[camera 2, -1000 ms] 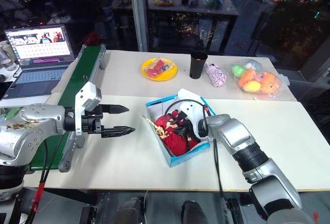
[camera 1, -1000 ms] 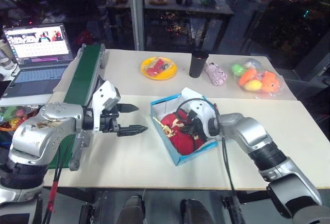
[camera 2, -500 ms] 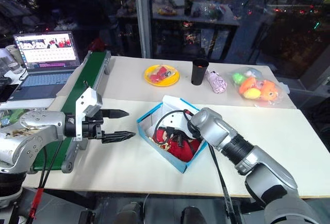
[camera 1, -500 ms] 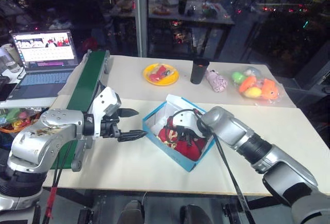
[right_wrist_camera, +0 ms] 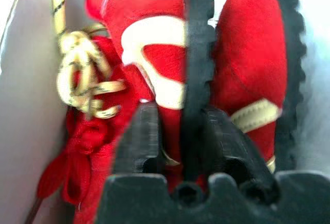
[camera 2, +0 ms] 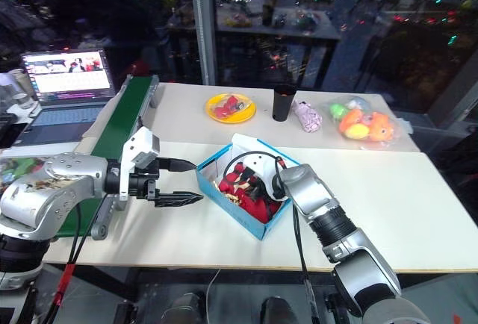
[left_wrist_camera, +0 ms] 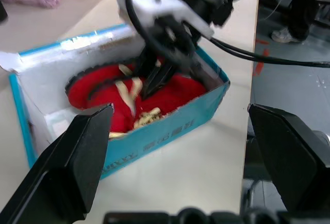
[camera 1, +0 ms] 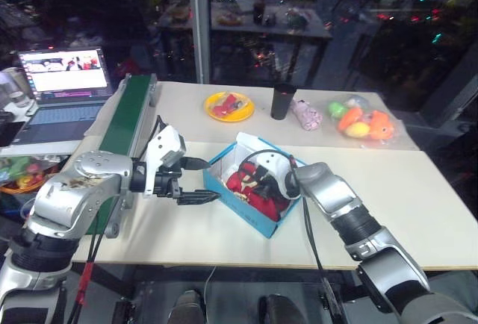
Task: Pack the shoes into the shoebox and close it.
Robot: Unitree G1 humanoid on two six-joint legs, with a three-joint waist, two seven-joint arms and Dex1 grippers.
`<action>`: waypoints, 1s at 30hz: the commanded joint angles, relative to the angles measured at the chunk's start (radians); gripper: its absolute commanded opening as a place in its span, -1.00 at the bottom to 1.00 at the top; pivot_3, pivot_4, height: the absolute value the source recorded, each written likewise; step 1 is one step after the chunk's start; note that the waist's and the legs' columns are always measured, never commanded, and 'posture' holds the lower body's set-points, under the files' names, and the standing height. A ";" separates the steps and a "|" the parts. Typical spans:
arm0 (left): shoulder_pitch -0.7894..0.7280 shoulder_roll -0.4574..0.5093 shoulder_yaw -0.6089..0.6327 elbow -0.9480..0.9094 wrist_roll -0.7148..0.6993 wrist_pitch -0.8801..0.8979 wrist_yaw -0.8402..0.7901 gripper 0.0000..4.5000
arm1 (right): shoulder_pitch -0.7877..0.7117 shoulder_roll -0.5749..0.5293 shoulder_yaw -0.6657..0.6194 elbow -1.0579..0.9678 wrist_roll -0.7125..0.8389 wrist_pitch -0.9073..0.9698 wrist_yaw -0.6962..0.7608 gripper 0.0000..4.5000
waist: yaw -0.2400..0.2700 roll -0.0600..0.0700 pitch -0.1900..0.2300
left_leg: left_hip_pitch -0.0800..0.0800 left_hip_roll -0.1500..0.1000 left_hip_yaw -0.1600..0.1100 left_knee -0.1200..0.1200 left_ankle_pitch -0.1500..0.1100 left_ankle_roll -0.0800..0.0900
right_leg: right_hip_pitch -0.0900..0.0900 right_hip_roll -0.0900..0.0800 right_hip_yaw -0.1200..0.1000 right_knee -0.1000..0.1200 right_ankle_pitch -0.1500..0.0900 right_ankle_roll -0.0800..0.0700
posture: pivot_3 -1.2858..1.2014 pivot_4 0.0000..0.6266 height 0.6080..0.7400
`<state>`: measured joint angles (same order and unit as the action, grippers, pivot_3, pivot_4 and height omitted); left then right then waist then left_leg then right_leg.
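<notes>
Inside, soft red fabric shoes (left_wrist_camera: 124, 97) fill rect. cardboard shoebox (left_wrist_camera: 170, 133).

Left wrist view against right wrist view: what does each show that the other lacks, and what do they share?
The left wrist view takes in the shoebox from outside, with its blue wall, the pale table under it, and the right gripper reaching down into the box. The right wrist view sits inside the box, close on a black ridged sole edge running between that gripper's fingers. Both show the red shoes with their yellow laces lying against the white inside of the box.
</notes>
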<state>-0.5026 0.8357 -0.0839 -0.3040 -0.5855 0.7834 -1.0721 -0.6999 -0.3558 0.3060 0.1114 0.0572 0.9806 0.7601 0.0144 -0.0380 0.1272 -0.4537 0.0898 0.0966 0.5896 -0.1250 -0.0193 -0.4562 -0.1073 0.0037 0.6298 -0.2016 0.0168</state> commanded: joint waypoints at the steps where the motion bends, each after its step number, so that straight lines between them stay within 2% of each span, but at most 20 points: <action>1: -0.047 -0.002 -0.008 0.024 0.019 -0.039 -0.032 1.00 | -0.012 -0.027 -0.123 -0.124 0.058 0.119 -0.031 0.35 | -0.004 0.007 0.008 | 0.000 -0.007 -0.015 0.002 0.000 0.000 | 0.006 0.001 -0.002 0.001 0.000 0.001 | 0.03 -0.52 0.94; 5: -0.070 -0.006 -0.023 0.056 0.035 -0.057 -0.055 1.00 | -0.034 -0.075 -0.151 -0.201 0.096 0.185 -0.029 0.96 | -0.011 0.012 0.015 | -0.003 -0.011 -0.036 0.022 0.001 0.000 | 0.017 0.011 -0.005 -0.002 -0.001 0.009 | 0.03 -0.52 0.94; 8: -0.086 -0.014 -0.033 0.068 0.046 -0.063 -0.070 1.00 | -0.065 -0.105 -0.191 -0.257 0.135 0.231 -0.032 0.98 | -0.017 0.011 0.015 | -0.006 -0.012 -0.037 0.029 0.003 0.003 | 0.018 0.012 -0.001 -0.005 -0.008 0.019 | 0.03 -0.52 0.94; 10: -0.090 -0.014 -0.035 0.072 0.048 -0.066 -0.077 1.00 | -0.083 -0.111 -0.226 -0.284 0.168 0.262 -0.036 0.98 | -0.018 0.009 0.017 | -0.008 -0.014 -0.036 0.029 0.004 0.012 | 0.017 0.012 0.004 -0.005 -0.010 0.020 | 0.03 -0.52 0.94; 15: -0.092 -0.001 -0.036 0.077 0.055 -0.070 -0.109 1.00 | -0.133 -0.136 -0.398 -0.361 0.274 0.373 -0.041 0.98 | -0.011 0.008 0.018 | -0.013 -0.014 -0.036 0.027 -0.005 0.015 | 0.011 0.015 0.004 -0.004 -0.013 0.025 | 0.03 -0.52 0.94; 17: -0.103 0.000 -0.039 0.087 0.061 -0.071 -0.123 1.00 | -0.135 -0.174 -0.492 -0.396 0.318 0.425 -0.037 0.98 | -0.007 0.008 0.018 | -0.014 -0.014 -0.036 0.025 -0.005 0.016 | 0.009 0.015 0.004 -0.003 -0.014 0.025 | 0.03 -0.52 0.94; 22: -0.123 -0.002 -0.053 0.116 0.076 -0.086 -0.156 1.00 | -0.037 -0.325 -0.624 -0.454 0.323 0.458 -0.080 0.98 | 0.001 0.007 0.020 | -0.014 -0.014 -0.036 0.027 -0.005 0.015 | 0.010 0.014 0.004 -0.003 -0.014 0.024 | 0.03 -0.52 0.94; 23: -0.129 -0.003 -0.057 0.123 0.080 -0.089 -0.163 1.00 | -0.011 -0.350 -0.654 -0.457 0.315 0.459 -0.095 0.76 | 0.001 0.007 0.020 | -0.014 -0.014 -0.036 0.028 -0.005 0.015 | 0.011 0.014 0.005 -0.003 -0.014 0.024 | 0.03 -0.52 0.94; 24: -0.135 -0.006 -0.061 0.129 0.084 -0.092 -0.168 1.00 | 0.020 -0.377 -0.684 -0.460 0.308 0.456 -0.105 0.70 | 0.001 0.007 0.021 | -0.013 -0.014 -0.036 0.030 -0.005 0.015 | 0.013 0.014 0.005 -0.004 -0.017 0.019 | 0.03 -0.52 0.94; 26: -0.146 -0.010 -0.069 0.143 0.089 -0.097 -0.180 1.00 | 0.082 -0.412 -0.729 -0.474 0.307 0.443 -0.119 0.39 | -0.001 0.007 0.021 | -0.013 -0.014 -0.036 0.035 -0.005 0.015 | 0.014 0.014 0.005 -0.004 -0.021 0.023 | 0.03 -0.52 0.94; 27: -0.158 -0.015 -0.080 0.152 0.095 -0.101 -0.189 1.00 | 0.153 -0.430 -0.756 -0.478 0.290 0.411 -0.132 0.17 | -0.002 0.007 0.021 | -0.013 -0.014 -0.036 0.037 -0.005 0.015 | 0.015 0.014 0.006 -0.004 -0.020 0.023 | 0.03 -0.52 0.94; 28: -0.168 -0.020 -0.088 0.160 0.098 -0.104 -0.197 1.00 | 0.220 -0.440 -0.767 -0.479 0.273 0.375 -0.143 0.07 | -0.003 0.007 0.022 | -0.013 -0.014 -0.036 0.037 -0.005 0.015 | 0.015 0.014 0.006 -0.004 -0.020 0.023 | 0.03 -0.52 0.94; 30: -0.186 -0.028 -0.098 0.174 0.103 -0.109 -0.205 1.00 | 0.317 -0.422 -0.779 -0.469 0.252 0.316 -0.168 -0.25 | -0.002 0.005 0.022 | -0.013 -0.014 -0.036 0.038 -0.005 0.015 | 0.017 0.014 0.007 -0.004 -0.019 0.024 | 0.03 -0.52 0.94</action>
<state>-0.6532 0.8125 -0.1790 -0.1358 -0.4919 0.6967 -1.2591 -0.4497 -0.7847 -0.4368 -0.3452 0.3424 1.3775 0.6230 0.0120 -0.0326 0.1494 -0.4638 0.0761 0.0604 0.6281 -0.1303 -0.0048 -0.4373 -0.0929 0.0108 0.6261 -0.2210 0.0406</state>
